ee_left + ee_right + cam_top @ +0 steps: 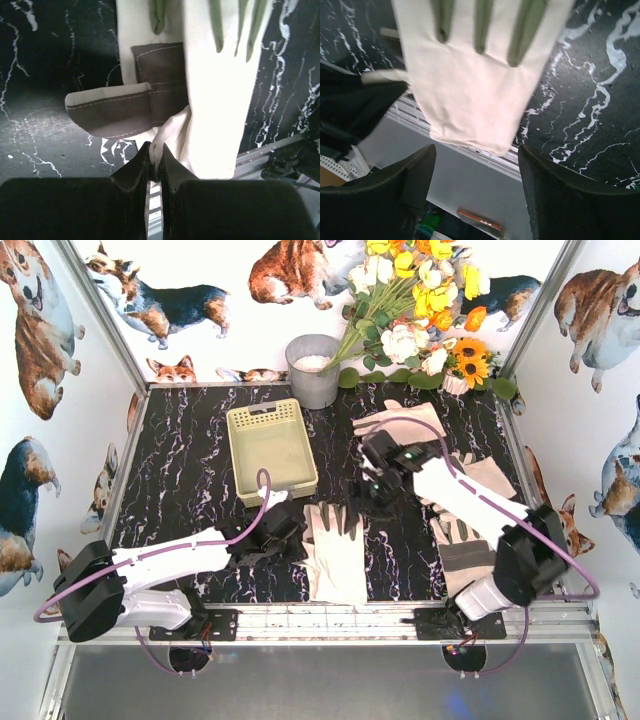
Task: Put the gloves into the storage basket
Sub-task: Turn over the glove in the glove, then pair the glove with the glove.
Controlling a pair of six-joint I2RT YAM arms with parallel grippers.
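Observation:
A cream-white glove (336, 552) lies flat in the middle of the table, its cuff toward the near edge. My left gripper (288, 532) is at its left side, shut on a fold of the glove's edge (156, 159). The glove (220, 100) and a grey patch (110, 107) fill the left wrist view. My right gripper (364, 498) hovers over the glove's finger end with its jaws open and nothing between them (475, 167); the glove (475, 75) lies beyond them. The pale yellow-green storage basket (248, 420) stands behind the left gripper and looks empty. More gloves lie at the back (400, 420) and right (462, 545).
A grey metal bucket (313, 370) stands behind the basket, with a bunch of artificial flowers (420, 310) to its right. The metal front rail (340, 620) runs along the table's near edge. Corgi-print walls close in the table on three sides.

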